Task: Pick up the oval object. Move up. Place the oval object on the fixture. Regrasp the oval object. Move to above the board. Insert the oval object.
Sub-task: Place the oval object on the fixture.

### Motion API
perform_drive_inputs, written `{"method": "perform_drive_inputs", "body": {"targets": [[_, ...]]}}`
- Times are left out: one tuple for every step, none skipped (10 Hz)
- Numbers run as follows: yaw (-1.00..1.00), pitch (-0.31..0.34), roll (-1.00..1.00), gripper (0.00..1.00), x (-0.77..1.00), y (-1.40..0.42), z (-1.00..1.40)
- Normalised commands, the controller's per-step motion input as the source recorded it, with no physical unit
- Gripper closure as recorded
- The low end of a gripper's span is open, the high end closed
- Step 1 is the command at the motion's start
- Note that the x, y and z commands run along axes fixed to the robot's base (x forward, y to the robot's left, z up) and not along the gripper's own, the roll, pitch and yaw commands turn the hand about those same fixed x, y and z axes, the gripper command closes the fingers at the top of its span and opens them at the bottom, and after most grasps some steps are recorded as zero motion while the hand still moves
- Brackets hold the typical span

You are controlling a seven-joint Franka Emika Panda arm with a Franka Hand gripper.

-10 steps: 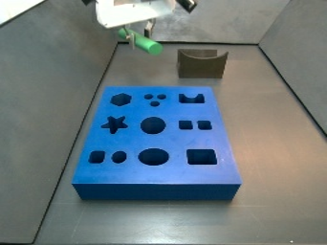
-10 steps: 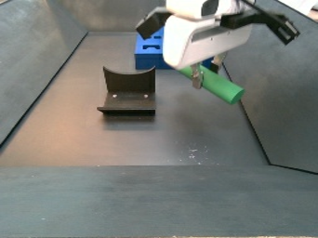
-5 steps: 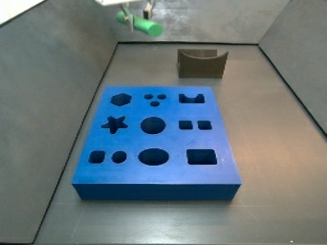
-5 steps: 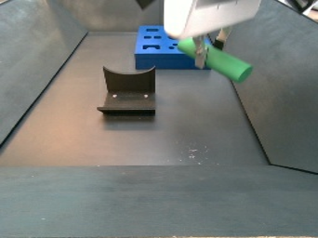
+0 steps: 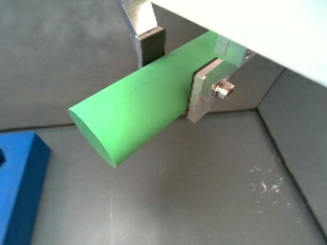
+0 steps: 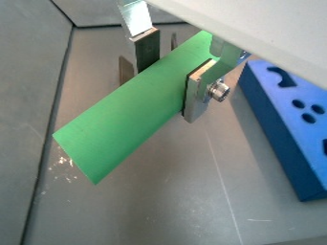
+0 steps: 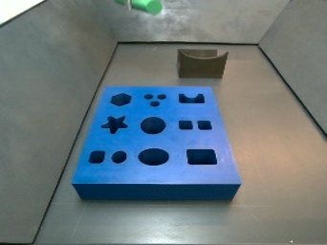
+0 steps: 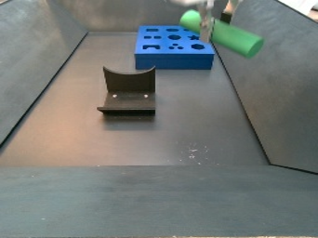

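The oval object point(image 5: 134, 120) is a bright green rod, and my gripper point(image 5: 179, 67) is shut on it across its width. In both wrist views a dark pad point(image 6: 144, 50) presses one side and a silver finger plate point(image 6: 200, 91) the other. In both side views the oval object point(image 8: 224, 33) hangs high in the air, at the upper edge point(image 7: 144, 6), with the gripper body almost wholly out of frame. The fixture point(image 8: 126, 91) stands on the floor with nothing in its notch point(image 7: 201, 63). The blue board point(image 7: 160, 139) lies flat, its cut-outs unfilled.
Grey walls close in the floor on all sides. In a wrist view the board's edge point(image 6: 288, 115) lies far below and to one side of the rod. White scratches mark the floor point(image 8: 192, 152) near the front.
The gripper has risen straight up with the green rod still held, leaving one side view through the top; only the rod's end and a sliver of the fingers remain visible there.
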Motion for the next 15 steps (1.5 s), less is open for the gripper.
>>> {"method": "perform_drive_inputs", "body": {"targets": [[-1.0,0.103,-0.06,1.0,1.0,-0.26,-0.08],[-1.0,0.108,-0.06,1.0,1.0,-0.26,-0.1],[-1.0,0.118,-0.07,1.0,1.0,-0.22,-0.09],[-1.0,0.129,-0.09,1.0,1.0,-0.21,-0.08],[-1.0,0.146,-0.11,1.0,1.0,-0.19,-0.08],[-1.0,0.17,-0.13,1.0,1.0,-0.18,-0.07],[-1.0,0.203,-0.17,1.0,1.0,-0.16,-0.06],[-0.95,0.249,-0.22,1.0,1.0,-0.14,-0.06],[-0.7,0.225,-0.22,1.0,1.0,-0.13,-0.05],[-0.47,0.192,-0.21,1.0,1.0,-0.12,-0.05],[-0.31,0.17,-0.2,1.0,1.0,-0.11,-0.04],[-0.2,0.15,-0.2,1.0,1.0,-0.1,-0.04],[-0.11,0.14,-0.18,1.0,1.0,-0.08,-0.04],[-0.07,0.138,-0.17,1.0,1.0,-0.07,-0.03],[-0.05,0.138,-0.18,1.0,1.0,-0.06,-0.03]]}}
